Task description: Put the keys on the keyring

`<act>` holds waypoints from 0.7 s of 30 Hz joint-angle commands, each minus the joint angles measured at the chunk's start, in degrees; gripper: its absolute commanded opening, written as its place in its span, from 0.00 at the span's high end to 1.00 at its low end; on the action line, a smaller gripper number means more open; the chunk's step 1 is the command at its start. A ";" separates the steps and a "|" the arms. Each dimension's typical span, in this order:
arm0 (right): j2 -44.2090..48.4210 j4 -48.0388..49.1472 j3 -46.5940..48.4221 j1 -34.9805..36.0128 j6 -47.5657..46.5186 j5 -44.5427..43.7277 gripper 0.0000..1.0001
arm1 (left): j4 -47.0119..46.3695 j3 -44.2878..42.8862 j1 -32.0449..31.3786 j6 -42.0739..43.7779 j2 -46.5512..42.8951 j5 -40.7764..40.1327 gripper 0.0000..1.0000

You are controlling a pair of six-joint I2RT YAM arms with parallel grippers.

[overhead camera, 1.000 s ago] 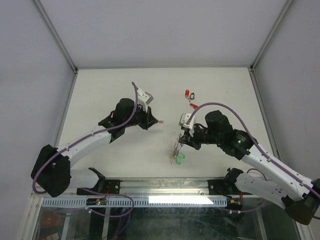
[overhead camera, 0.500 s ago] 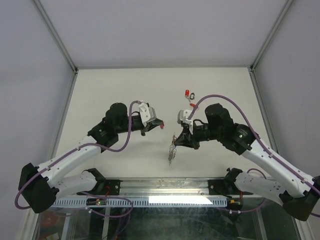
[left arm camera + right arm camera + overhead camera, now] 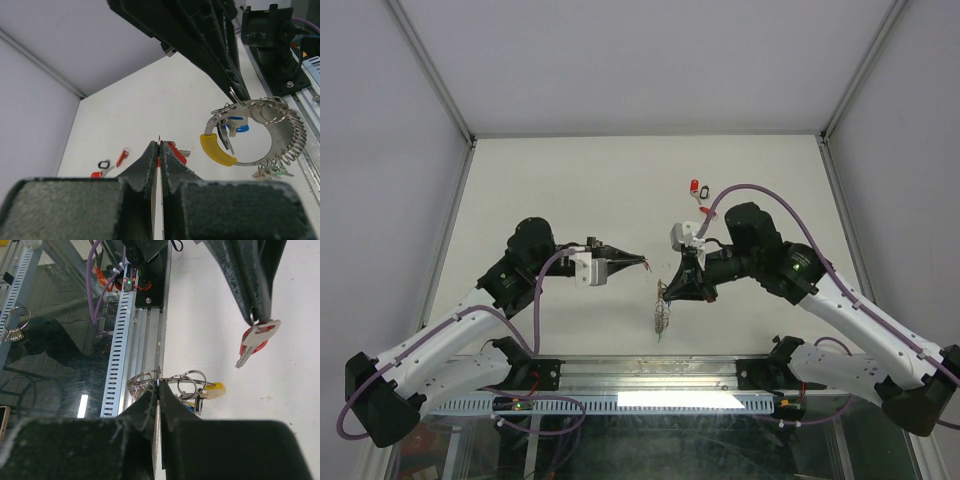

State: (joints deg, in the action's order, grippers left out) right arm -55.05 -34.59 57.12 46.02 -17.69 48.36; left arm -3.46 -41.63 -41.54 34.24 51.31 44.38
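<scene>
Our left gripper (image 3: 159, 147) is pinched fully closed on a red-tagged key (image 3: 256, 340), which dangles from its fingertips above the table (image 3: 570, 180). Facing it, our right gripper (image 3: 158, 388) is clamped just as tight on one small wire ring of the keyring (image 3: 282, 125). We hold that loop in the air between the two arms, near the front edge of the table. The two sets of fingertips point at each other, near but apart, and the key does not touch the ring. On the keyring we see the yellow arc (image 3: 216, 149) at its lower side, a blue-tagged key (image 3: 241, 128) hanging inside the loop and green-tagged keys (image 3: 272, 172) at the bottom of the metal coil. Farther back on the table, well apart from both grippers, lie loose keys (image 3: 698, 188) with red and black tags.
</scene>
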 commanded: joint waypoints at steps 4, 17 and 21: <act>-1.59 4.01 5.54 0.19 -0.13 4.21 1.00 | -0.35 -0.23 -0.38 10.77 -1.10 8.76 1.00; -6.00 5.90 7.41 0.42 3.28 4.27 1.00 | 3.54 -2.91 -2.71 15.41 -0.98 9.50 1.00; -6.45 6.20 7.47 0.63 3.93 4.03 1.00 | 5.23 -3.58 -3.16 16.36 -0.79 9.47 1.00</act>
State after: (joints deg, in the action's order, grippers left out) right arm -61.76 -32.69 61.17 46.17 -15.42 50.43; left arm 1.02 -42.11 -43.92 47.62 50.98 51.44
